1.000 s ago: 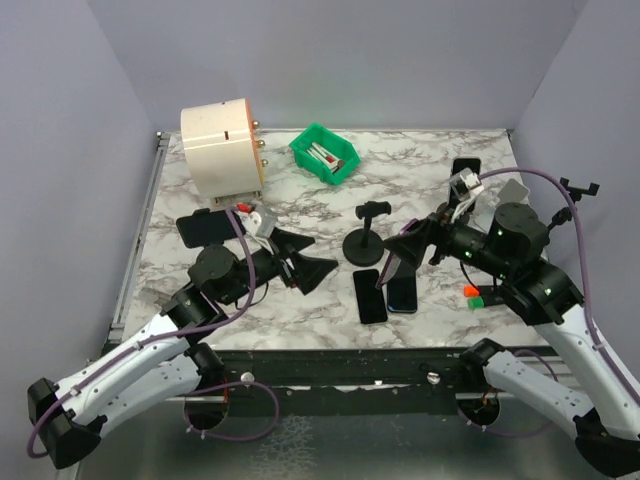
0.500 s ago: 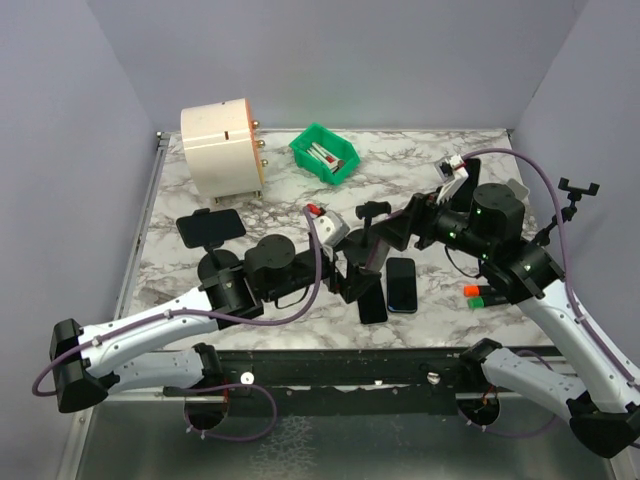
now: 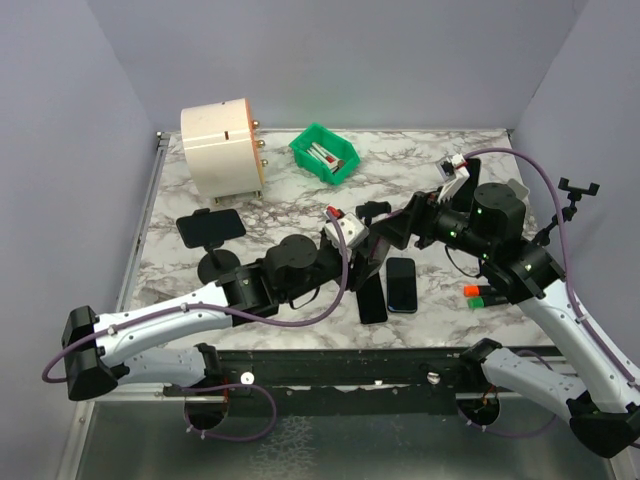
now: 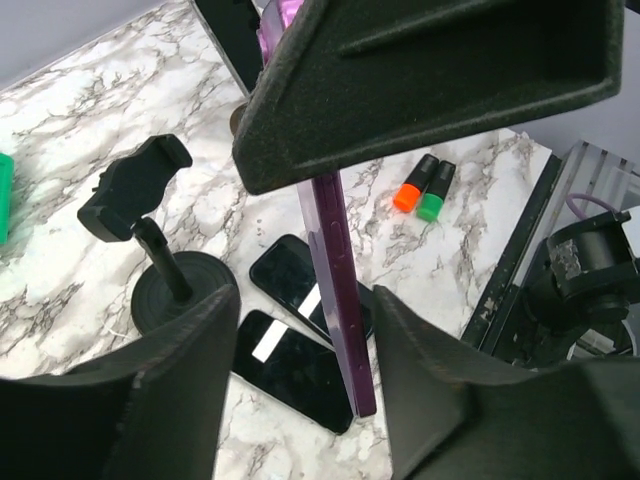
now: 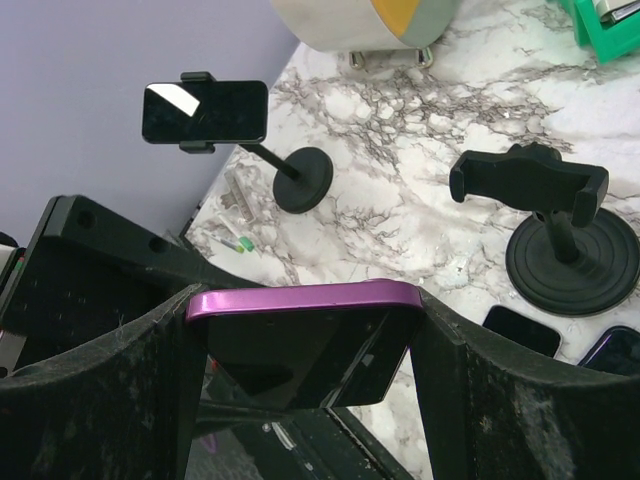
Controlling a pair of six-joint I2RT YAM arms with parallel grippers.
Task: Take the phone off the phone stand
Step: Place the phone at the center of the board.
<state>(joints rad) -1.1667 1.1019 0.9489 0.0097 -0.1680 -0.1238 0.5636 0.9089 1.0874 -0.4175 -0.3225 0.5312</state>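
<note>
Phone [image 5: 300,345], purple-edged, hangs above the table [image 5: 420,90], pinched across its width by my right gripper [image 5: 305,320], long axis aimed at the left gripper [image 4: 305,320], whose fingers [image 4: 170,400] straddle it loosely. I count two flat phones [image 4: 300,375] [image 4: 295,285], two clamped phones [image 5: 205,110], three stands [image 5: 303,178] [image 5: 572,255].

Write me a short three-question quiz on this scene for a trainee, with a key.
1. True or false: the stand on the left holds a black phone in its clamp.
2. What sits between the jaws of the right gripper? A) a screwdriver B) the purple phone C) a cup
3. In the left wrist view, how many phones lie flat on the table beside the base of the empty stand?
Key: 1 true; 2 B; 3 two.
</note>
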